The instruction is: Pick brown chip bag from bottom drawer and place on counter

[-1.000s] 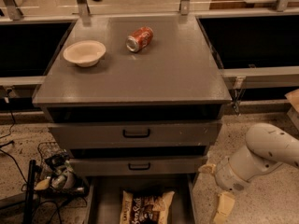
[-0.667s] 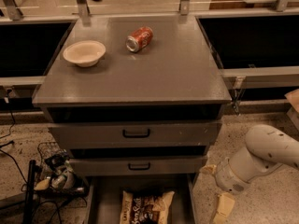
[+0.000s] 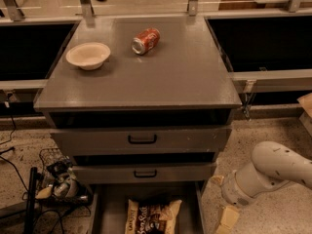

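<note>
While the brown chip bag lies in the bottom drawer, gripper just outside it, fingers spread, empty

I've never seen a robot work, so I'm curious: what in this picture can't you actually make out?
Camera view only:
The brown chip bag in the bottom drawer: lower part cut off by the bottom edge.
The gripper, open, right of that drawer: its lower finger runs off the bottom edge.
The upper drawers: contents hidden behind their fronts.
The red can on the counter: label too blurred to read.
</note>
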You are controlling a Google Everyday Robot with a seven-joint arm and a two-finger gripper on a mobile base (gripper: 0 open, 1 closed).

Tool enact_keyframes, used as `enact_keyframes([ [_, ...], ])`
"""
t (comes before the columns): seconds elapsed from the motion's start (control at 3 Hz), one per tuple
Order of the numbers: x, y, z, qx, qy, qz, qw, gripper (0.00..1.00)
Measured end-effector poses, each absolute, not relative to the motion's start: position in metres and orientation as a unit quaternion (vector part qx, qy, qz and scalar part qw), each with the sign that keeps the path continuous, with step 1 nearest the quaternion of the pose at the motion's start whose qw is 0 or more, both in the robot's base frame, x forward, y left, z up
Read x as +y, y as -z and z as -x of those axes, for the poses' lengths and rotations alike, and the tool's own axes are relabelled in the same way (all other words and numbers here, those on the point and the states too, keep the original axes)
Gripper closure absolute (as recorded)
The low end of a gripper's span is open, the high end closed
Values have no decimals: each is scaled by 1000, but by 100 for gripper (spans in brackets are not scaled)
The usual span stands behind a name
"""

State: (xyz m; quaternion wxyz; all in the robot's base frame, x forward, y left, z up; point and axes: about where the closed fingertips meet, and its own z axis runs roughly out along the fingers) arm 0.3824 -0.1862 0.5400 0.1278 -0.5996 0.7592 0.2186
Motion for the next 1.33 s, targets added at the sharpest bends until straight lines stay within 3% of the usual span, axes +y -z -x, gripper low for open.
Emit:
enact_keyframes([
  [1.33,-153,-457,-392,765,-268,573,125,0],
])
